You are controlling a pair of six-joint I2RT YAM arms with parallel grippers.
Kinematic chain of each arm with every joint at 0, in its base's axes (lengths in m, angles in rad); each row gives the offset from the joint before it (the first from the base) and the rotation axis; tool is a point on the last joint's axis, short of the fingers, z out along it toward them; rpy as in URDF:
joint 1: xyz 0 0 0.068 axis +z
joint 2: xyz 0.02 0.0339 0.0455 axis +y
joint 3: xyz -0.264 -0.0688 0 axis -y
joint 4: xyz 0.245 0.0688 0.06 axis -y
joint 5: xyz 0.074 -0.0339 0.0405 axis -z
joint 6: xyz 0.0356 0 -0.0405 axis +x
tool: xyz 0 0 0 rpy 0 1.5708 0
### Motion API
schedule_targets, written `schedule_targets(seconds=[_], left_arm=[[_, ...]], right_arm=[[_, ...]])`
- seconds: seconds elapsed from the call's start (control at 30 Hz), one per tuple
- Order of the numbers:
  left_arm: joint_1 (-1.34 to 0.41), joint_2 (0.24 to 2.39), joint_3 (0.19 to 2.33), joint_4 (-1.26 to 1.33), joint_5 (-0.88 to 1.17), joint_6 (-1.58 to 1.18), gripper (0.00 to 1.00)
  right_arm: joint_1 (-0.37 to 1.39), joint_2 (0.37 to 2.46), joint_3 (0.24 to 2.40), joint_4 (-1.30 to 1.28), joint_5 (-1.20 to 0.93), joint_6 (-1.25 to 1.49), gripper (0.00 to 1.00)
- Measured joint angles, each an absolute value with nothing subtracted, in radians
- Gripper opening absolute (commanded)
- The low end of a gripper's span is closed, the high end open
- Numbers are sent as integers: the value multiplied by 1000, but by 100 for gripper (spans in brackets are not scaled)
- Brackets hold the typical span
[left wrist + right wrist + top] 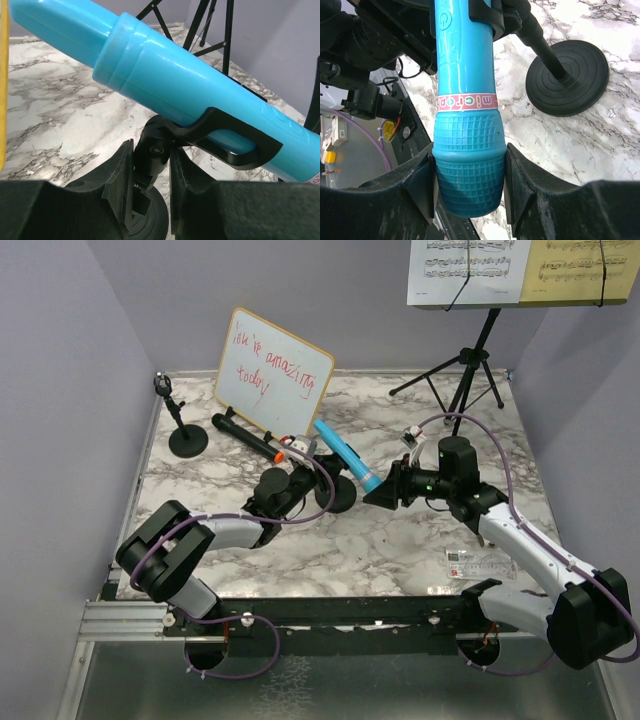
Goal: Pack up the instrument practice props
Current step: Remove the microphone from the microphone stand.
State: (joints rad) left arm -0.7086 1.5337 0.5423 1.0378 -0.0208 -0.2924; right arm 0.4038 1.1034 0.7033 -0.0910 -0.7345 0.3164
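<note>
I have right gripper (469, 167) part-closed, clamped on blue mic (465, 75) head | left gripper (150, 160) narrow, pinching holder (190, 131) stem below clip | blue mic tilted in that clip, centre of top view | black mic (245, 437) upper left, lying by whiteboard (272, 370)

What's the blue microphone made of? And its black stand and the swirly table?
The bright blue toy microphone looks like glossy moulded plastic: shiny highlights, a grid pressed into its head. The black round-based microphone holder looks like matte plastic or rubber, with ridged rings. The grey-veined white table top looks like marble, maybe only printed.
</note>
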Motion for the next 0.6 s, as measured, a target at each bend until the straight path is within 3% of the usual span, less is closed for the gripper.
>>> schedule_targets(seconds=[0.13, 0.23, 0.4, 0.6], left_arm=[[-659, 1535, 544, 1062, -20, -273, 0], [-606, 1538, 545, 1079, -37, -272, 0], [-599, 1546, 545, 1085, -32, -220, 0], [-594, 1549, 544, 1095, -27, -171, 0]], right_arm=[[405, 1122, 752, -153, -770, 322, 81], [406, 1153, 815, -196, -783, 314, 90], [406, 1222, 935, -220, -776, 289, 97], [405, 1313, 1046, -298, -752, 251, 100]])
